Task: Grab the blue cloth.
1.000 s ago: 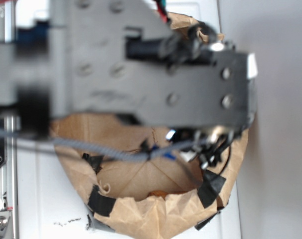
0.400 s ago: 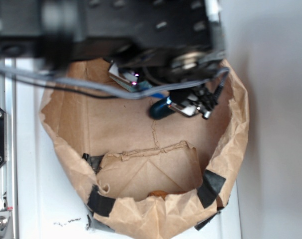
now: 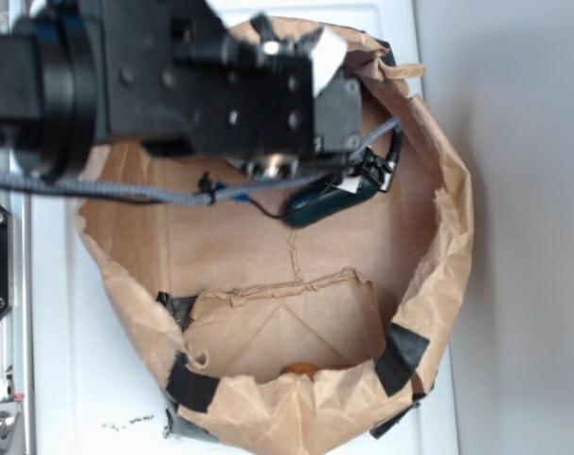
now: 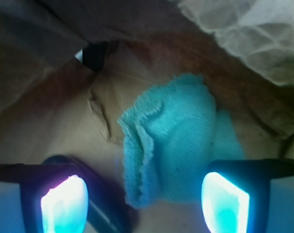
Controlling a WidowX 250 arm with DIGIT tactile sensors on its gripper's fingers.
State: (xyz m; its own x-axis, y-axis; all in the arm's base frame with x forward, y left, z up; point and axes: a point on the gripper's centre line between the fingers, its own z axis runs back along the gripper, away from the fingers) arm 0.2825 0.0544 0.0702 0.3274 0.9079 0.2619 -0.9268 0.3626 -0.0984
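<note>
In the wrist view the blue cloth point(image 4: 178, 145) lies crumpled on the brown paper floor, a pale aqua terry piece with a folded ridge on its left side. My gripper point(image 4: 144, 204) is open just above it, the jaws wide apart. The cloth's lower edge lies between the left fingertip point(image 4: 64, 204) and the right fingertip point(image 4: 224, 201), nearer the right one. The fingers are not touching it. In the exterior view the cloth is hidden under my arm point(image 3: 192, 85), and the fingers cannot be made out there.
A dark green glossy oblong point(image 3: 325, 204) lies inside the taped brown paper bag point(image 3: 439, 284), and shows beside my left finger in the wrist view point(image 4: 108, 211). Pale mesh-like material point(image 4: 253, 34) is at the wrist view's upper right. Bag walls surround the space.
In the exterior view my arm has moved toward the top and left of the picture, uncovering most of the bag floor. The dark oblong now shows more fully.
</note>
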